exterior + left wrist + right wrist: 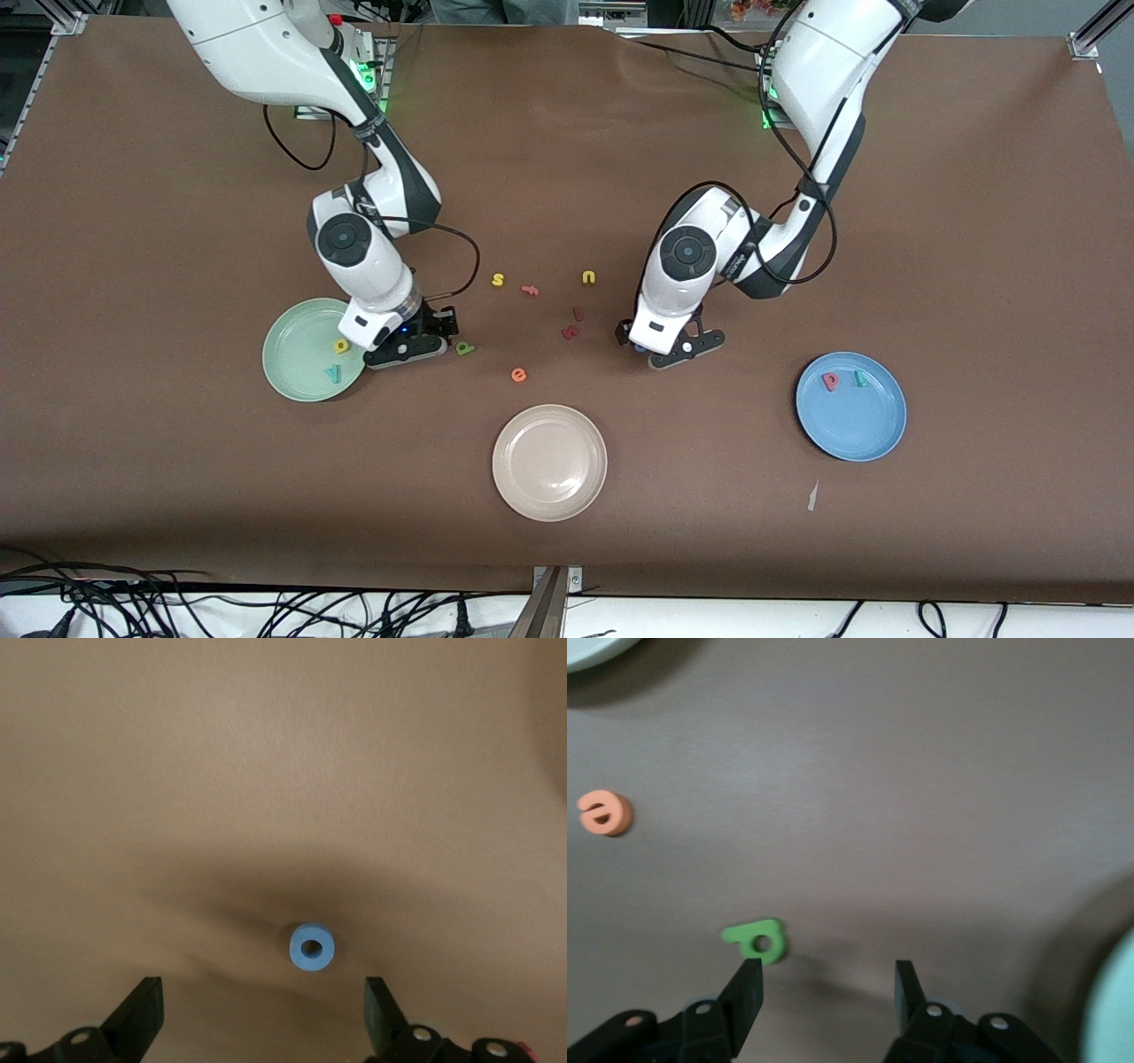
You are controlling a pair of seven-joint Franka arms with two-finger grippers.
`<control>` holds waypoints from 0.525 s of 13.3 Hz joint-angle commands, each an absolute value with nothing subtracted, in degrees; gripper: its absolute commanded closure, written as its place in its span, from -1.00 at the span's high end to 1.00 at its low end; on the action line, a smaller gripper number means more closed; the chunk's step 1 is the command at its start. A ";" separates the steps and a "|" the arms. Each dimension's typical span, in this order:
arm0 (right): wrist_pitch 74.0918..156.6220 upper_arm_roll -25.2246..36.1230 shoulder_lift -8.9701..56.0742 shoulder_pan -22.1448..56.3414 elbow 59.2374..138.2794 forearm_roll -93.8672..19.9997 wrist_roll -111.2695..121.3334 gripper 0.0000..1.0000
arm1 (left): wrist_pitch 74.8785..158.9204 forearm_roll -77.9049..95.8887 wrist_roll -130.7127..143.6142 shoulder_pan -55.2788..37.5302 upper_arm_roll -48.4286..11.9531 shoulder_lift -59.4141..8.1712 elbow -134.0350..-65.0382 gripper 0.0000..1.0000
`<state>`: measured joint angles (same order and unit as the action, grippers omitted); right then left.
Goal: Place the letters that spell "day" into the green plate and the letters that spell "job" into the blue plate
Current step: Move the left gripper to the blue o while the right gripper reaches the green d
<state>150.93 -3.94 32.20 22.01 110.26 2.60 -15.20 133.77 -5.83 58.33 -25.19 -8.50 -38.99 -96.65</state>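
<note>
Over the blue ring "o" (312, 947) we hold the left gripper (264, 1014) spread, empty; light foam, pinch its rim.

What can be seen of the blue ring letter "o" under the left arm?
The small blue foam ring "o" is a thick round ring with a small dark centre hole. It lies flat on the brown table, between the spread fingers of the left tool, which touch nothing. It is not yet in any plate.
</note>
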 commanded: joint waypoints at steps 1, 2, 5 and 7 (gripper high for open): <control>152.83 -3.87 34.45 23.46 108.46 2.20 -18.19 0.37 | 133.07 -5.98 59.15 -25.92 -7.91 -40.86 -94.39 0.97; 153.19 -3.87 34.89 23.90 108.46 2.28 -19.15 0.37 | 133.07 -5.89 59.32 -26.80 -7.91 -41.22 -94.39 0.94; 154.42 -3.78 36.56 25.40 107.58 2.29 -20.04 0.37 | 132.98 -5.80 59.76 -26.89 -7.91 -43.76 -91.43 0.89; 154.51 -3.69 37.09 26.10 107.49 2.29 -20.13 0.36 | 132.98 -5.98 60.91 -26.98 -7.91 -45.26 -89.83 0.78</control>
<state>154.01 -3.97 35.61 25.20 109.06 2.60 -19.41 133.79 -5.83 59.60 -26.29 -8.44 -42.74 -93.65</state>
